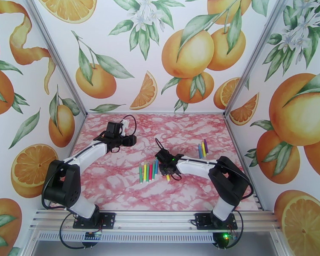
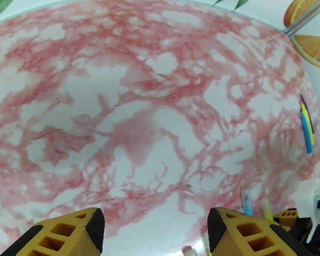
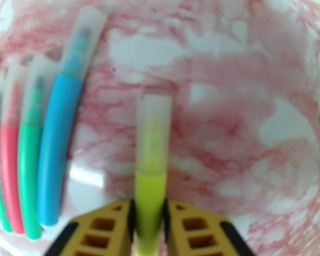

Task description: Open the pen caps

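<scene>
My right gripper [image 3: 149,206] is shut on a yellow marker pen [image 3: 150,188], held low over the table; its frosted cap [image 3: 154,124] points away from the fingers. To its left lie capped blue [image 3: 57,146], green [image 3: 28,167] and red [image 3: 10,171] pens in a row. From above, the right gripper [image 1: 165,170] sits just right of that pen row [image 1: 147,170], with a bit of yellow pen [image 1: 167,177] below it. The left gripper [image 1: 129,140] hovers open over bare table, back left of the row, with nothing between its fingers [image 2: 66,235].
Three more pens, blue, yellow and purple [image 1: 203,148], lie together at the right side of the table [image 1: 117,184]; they also show at the right edge of the left wrist view [image 2: 306,124]. Printed walls [image 1: 160,60] close in the back and both sides.
</scene>
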`<state>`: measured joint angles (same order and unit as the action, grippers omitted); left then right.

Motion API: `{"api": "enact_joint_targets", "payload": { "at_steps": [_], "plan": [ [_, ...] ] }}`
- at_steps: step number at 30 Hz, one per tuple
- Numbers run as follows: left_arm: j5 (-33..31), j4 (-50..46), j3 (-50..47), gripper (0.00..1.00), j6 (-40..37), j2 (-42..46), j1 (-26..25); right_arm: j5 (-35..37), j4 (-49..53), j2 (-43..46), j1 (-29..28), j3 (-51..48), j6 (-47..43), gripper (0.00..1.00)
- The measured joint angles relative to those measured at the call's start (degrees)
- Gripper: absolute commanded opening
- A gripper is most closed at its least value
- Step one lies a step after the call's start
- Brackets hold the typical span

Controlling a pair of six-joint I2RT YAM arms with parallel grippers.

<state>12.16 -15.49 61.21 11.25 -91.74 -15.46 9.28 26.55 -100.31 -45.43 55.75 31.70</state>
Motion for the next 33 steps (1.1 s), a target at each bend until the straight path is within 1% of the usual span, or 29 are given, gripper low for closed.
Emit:
{"api": "enact_joint_targets", "payload": {
  "at_steps": [2, 10, 16, 25, 33],
  "plan": [
    [0.0, 0.0, 0.0, 0.68, -0.1, -0.1, -0.1, 0.0, 0.1, 0.0, 0.0, 0.1, -0.1, 0.17],
    [0.0, -0.2, 0.3, 0.68, -0.2, -1.5, -1.4, 0.4, -0.9, -0.3, 0.0, 0.6, -0.3, 0.12],
    [0.5, -0.5, 1.0, 0.68, -0.5, -2.2, -2.6, 0.1, -2.7, -0.2, 0.0, 0.5, -2.2, 0.00],
    [5.1, -0.3, 3.5, 0.68, 0.3, -3.7, -4.0, -3.7, -9.1, 6.1, 1.3, -3.1, -5.5, 0.00],
    [12.7, 2.9, 3.8, 0.68, 2.7, -4.9, -4.5, -6.2, -15.0, 11.1, 3.3, -5.5, -7.3, 0.00]
  ]
}}
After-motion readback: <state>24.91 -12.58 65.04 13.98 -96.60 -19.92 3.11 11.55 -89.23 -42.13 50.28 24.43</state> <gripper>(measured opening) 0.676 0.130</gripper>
